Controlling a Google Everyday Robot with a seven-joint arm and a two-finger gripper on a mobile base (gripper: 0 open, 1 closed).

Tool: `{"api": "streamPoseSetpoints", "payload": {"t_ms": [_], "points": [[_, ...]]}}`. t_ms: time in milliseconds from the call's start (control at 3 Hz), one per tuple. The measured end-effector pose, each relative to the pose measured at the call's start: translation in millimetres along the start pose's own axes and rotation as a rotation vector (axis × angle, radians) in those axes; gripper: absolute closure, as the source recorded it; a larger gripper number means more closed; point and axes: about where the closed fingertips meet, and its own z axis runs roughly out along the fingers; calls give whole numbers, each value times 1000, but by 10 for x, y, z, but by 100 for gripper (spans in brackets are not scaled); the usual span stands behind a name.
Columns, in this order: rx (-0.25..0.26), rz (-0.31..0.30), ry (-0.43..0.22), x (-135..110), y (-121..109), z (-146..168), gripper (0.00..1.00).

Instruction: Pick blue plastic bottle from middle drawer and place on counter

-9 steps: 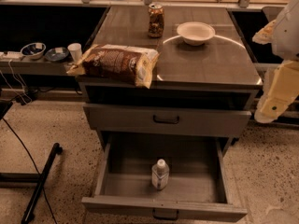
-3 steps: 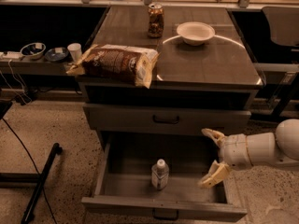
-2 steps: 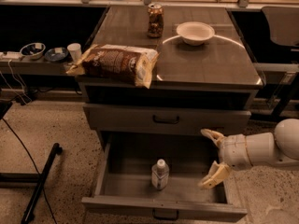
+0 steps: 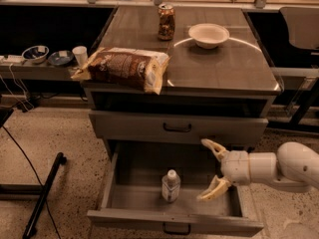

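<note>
Dim, warm brownish light falls from above. The counter (image 4: 224,68) carries a bright curved streak of glare around the bowl (image 4: 209,35) and along its right edge. The recess beneath it is black. The drawer (image 4: 139,218) lies in shadow; the pale gripper (image 4: 201,170), fingers spread over its right side, catches light.

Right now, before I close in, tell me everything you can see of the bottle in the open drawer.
The blue plastic bottle is slim, clear plastic by its look, with a white screw cap and a pale wrap label. It stands upright on the floor of the open middle drawer, near the middle and clear of its walls. The gripper is to the right of it in the view, open and not touching it.
</note>
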Motion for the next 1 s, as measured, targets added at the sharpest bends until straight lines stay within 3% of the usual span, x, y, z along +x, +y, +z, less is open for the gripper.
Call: {"api": "streamPoseSetpoints", "payload": {"t_ms": [333, 667, 1000], "points": [[-54, -144, -35, 85, 171, 345, 0], [-55, -154, -36, 79, 170, 344, 0], [-102, -79, -4, 283, 208, 526, 0]]}}
